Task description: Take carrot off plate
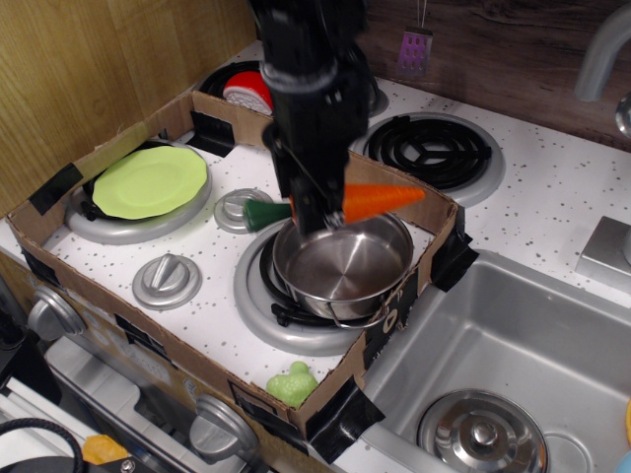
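The carrot point(370, 201) hangs in the air, pinched around its middle by the gripper point(317, 209), whose black fingers point(314, 202) are closed tight on the orange body. It lies roughly level: the dark green stub top sticks out on the left of the fingers, and the tapered orange tip points right. The part of the carrot inside the grip is hidden by the fingers, so the exact contact cannot be seen.

Directly beneath the held carrot sits the silver pot point(343, 262), open and standing on a front burner; the carrot is above the pot's far rim and does not appear to touch it. The black arm rises from the gripper to the top edge of the view.

The plate point(149, 181) rests on the left burner, well apart from the carrot, with nothing on it. Between the plate and the pot is a round silver knob point(237, 204), partly covered by the carrot's green end, and another knob point(166, 280) lies nearer the front.

A low cardboard wall point(424, 212), held with black tape, frames this part of the speckled white stovetop. A small green toy point(292, 383) sits at its front corner. Behind the arm a red-and-white object point(247, 91) lies on the back burner. A steel sink point(513, 355) opens to the right.
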You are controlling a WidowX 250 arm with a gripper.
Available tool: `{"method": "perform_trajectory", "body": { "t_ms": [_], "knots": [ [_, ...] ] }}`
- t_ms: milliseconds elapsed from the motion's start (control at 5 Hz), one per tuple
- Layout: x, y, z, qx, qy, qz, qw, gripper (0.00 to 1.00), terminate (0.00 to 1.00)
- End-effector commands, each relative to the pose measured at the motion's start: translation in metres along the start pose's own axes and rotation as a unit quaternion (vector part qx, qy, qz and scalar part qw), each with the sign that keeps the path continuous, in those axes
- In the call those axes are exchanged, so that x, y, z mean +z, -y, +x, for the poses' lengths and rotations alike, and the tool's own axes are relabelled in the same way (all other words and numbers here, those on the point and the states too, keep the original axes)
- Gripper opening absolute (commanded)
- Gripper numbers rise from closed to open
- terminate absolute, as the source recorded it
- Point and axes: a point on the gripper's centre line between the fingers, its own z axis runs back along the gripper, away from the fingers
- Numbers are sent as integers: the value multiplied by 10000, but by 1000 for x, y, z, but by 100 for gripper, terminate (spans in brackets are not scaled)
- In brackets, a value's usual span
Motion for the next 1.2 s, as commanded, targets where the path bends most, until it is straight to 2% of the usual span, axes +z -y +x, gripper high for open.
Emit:
{"method": "perform_trajectory", "body": {
  "t_ms": [0,200,400,800,1000],
  "knots": [
    [-11,1,3,370,583,13,9976,0,0],
    [-10,2,5,445,631,-18,9970,100,0],
    [2,1,13,449,523,40,9976,100,0],
    [36,2,29,329,434,540,9971,100,0],
    [43,0,30,213,476,477,9975,100,0]
  ]
}}
